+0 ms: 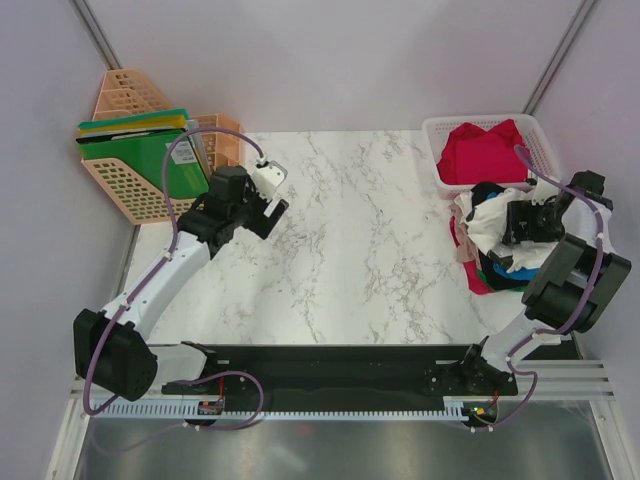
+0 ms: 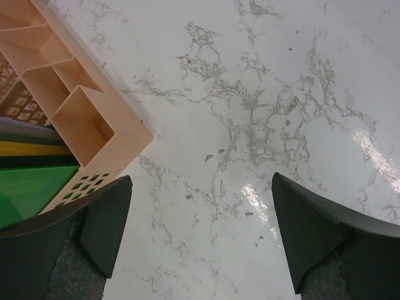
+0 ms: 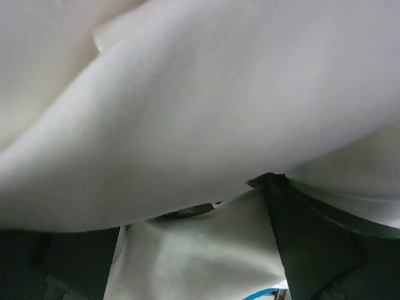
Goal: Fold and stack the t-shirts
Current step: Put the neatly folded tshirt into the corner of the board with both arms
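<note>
Evidently the first pick is under way: the right hand (image 1: 525,222), its jaws apart, is sunk in the heaped t-shirts (image 1: 478,235), with the white t-shirt (image 3: 187,125) bunched right under it (soft, thick folds). Next it should pinch one layer only. The left hand (image 2: 200,237) gapes over bare counter (image 2: 250,94).

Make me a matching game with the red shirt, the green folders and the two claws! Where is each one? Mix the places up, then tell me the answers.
Things:
1. red t-shirt
2. green folders
3. left claw
4. right claw

Places:
A. over the bare marble table
B. in the white basket
C. right up against the white t-shirt
D. in the peach rack

Pairs: 1-B, 2-D, 3-A, 4-C
</note>
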{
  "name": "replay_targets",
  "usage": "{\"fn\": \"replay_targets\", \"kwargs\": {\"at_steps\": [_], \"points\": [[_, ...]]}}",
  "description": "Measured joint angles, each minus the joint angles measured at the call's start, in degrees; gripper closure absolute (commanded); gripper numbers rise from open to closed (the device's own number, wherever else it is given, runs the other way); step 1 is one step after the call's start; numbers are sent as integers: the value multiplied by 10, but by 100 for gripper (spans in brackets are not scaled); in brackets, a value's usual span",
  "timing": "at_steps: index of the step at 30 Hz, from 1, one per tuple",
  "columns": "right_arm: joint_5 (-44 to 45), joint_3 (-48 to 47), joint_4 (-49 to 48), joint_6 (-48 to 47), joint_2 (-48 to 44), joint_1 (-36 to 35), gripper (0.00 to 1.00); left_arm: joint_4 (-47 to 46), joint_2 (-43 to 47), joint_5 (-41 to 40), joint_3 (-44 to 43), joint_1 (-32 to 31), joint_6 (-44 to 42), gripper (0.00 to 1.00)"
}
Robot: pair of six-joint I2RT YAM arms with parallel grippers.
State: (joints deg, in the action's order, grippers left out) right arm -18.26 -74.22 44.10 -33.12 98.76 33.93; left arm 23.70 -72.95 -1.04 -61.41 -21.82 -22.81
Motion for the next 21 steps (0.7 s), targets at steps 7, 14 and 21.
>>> {"fn": "replay_targets", "kwargs": {"at_steps": [7,14,21], "points": [[-5,-22,50,-10,-24,4,2,2,-7,11,0,0,0,0],[-49,-264,166,29,-105,20,2,2,-10,16,0,0,0,0],[-125,-315,136,120,-334,19,2,2,-9,17,0,0,0,0]]}}
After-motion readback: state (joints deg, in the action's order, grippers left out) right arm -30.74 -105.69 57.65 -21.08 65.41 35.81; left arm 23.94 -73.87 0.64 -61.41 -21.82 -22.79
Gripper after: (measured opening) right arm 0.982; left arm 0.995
